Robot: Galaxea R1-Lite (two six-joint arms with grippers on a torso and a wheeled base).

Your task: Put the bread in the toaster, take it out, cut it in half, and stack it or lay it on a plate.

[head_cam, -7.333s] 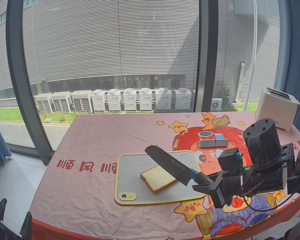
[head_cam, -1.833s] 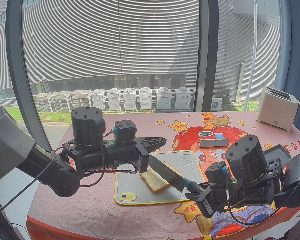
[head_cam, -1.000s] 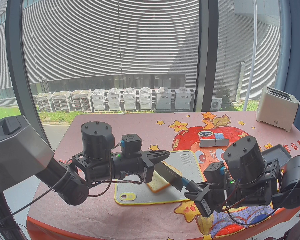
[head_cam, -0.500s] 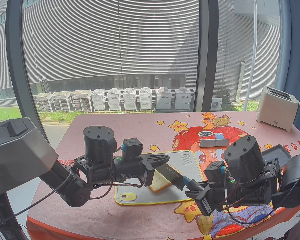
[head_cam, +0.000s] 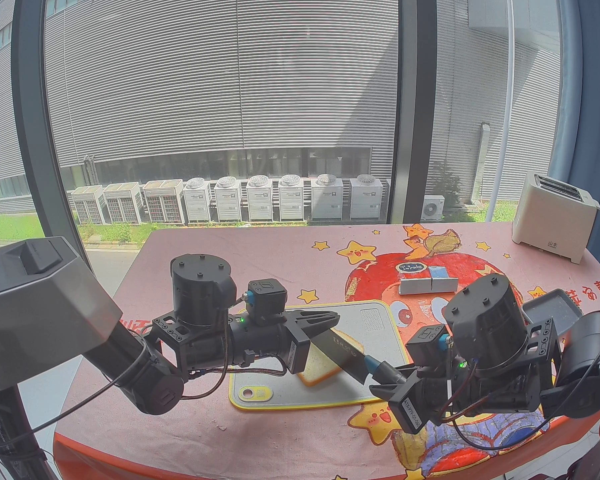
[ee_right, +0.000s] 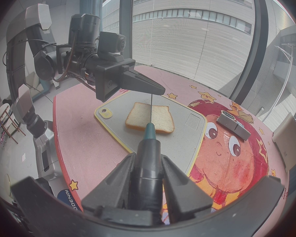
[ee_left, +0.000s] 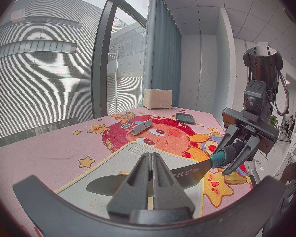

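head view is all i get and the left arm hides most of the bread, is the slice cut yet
Observer: No. In the right wrist view the bread lies whole on the cutting board.
Operator: where does the knife line up on it
Observer: The knife shows edge on there, running across the middle of the bread.
Operator: is the left hand pinning the bread down
Observer: I cannot tell whether it touches. The left wrist view shows the left hand shut tight above the blade.
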